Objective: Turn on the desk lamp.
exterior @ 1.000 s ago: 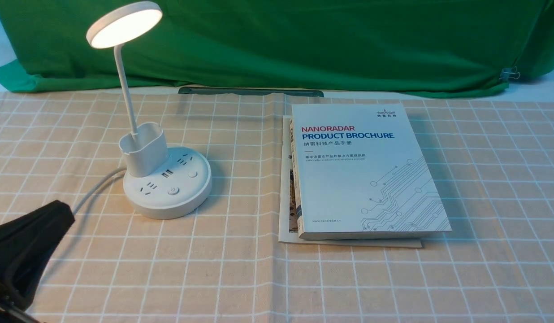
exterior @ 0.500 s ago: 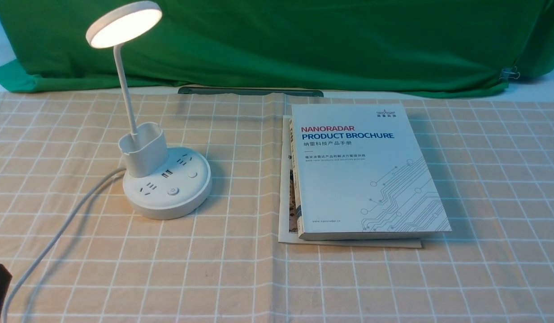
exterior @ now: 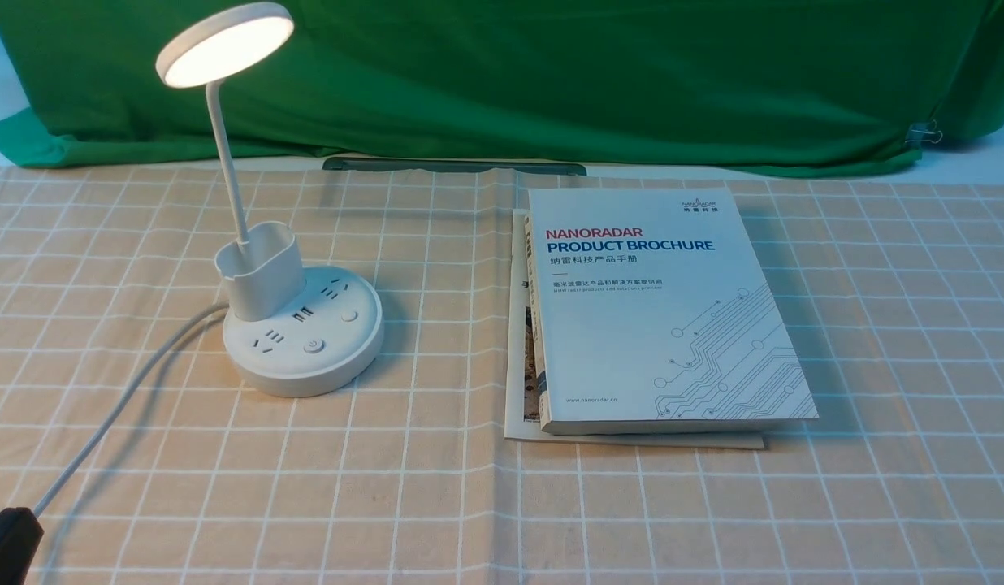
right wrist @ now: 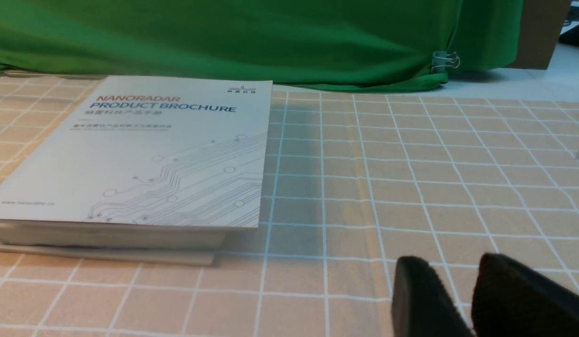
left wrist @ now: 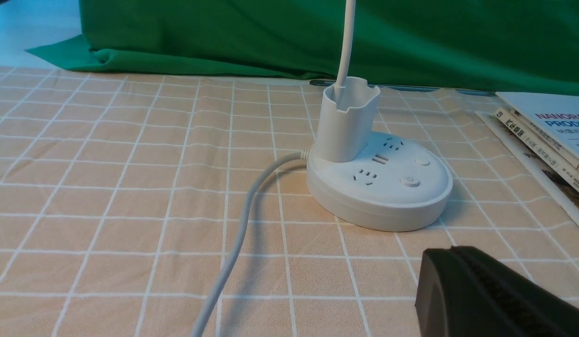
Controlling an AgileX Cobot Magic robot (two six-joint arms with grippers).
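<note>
The white desk lamp (exterior: 300, 329) stands left of centre on the checked cloth. Its disc head (exterior: 224, 42) glows. Its round base has sockets and a round button (exterior: 312, 346), and its white cord (exterior: 120, 406) runs off toward the near left. The left wrist view shows the base (left wrist: 388, 201), the button (left wrist: 409, 181) and the pen cup (left wrist: 345, 121). My left gripper (left wrist: 446, 255) is shut and empty, low over the cloth, well short of the base. Only its black tip (exterior: 6, 540) shows in the front view. My right gripper (right wrist: 458, 276) is slightly open and empty, right of the brochure.
A white "Nanoradar Product Brochure" book (exterior: 656, 309) lies on a thinner booklet in the middle of the cloth; it also shows in the right wrist view (right wrist: 139, 154). A green drape (exterior: 551, 81) hangs behind the table. A dark bar (exterior: 453, 166) lies at its foot.
My left gripper has pulled back from near the lamp's cord to the near left corner, leaving only its tip in view. The lamp stays lit throughout.
</note>
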